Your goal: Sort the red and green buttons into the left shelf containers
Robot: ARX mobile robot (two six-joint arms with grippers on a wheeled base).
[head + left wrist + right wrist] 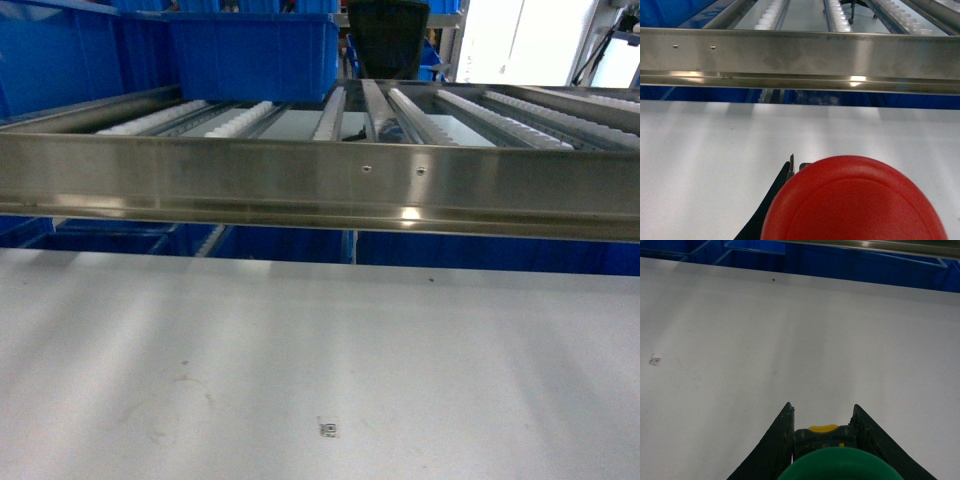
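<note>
Red plastic fills the near edge of the left wrist view: the red button (pixel 855 200), its mushroom cap facing the camera, sits in the left gripper (pixel 805 200). Only one dark finger (pixel 775 192) shows, at the cap's left side; the other is hidden behind the cap, so the grip looks closed on the button, though the contact itself is out of sight. The gripper hangs above the white table (pixel 715 165), aimed level toward the far side, where a stainless steel rail (pixel 800 60) crosses the view with roller tracks (pixel 837 15) behind it.

In the right wrist view the right gripper (pixel 822 440) has both dark fingers (pixel 775 445) pressed against the sides of the green button (pixel 840 466), whose green cap sits at the near edge, with a black body and a yellow mark (pixel 822 428) just beyond it. This gripper also hovers above the table, pointing toward the far edge, where blue bins (pixel 755 247) stand below the shelf.

From the head camera neither arm is visible. A small tag (pixel 328 429) lies on the table. Beyond the rail, a large blue container (pixel 255 55) sits on the roller shelf at far left, with another blue bin (pixel 60 55) to its left. A dark object (pixel 388 38) stands at far centre.
</note>
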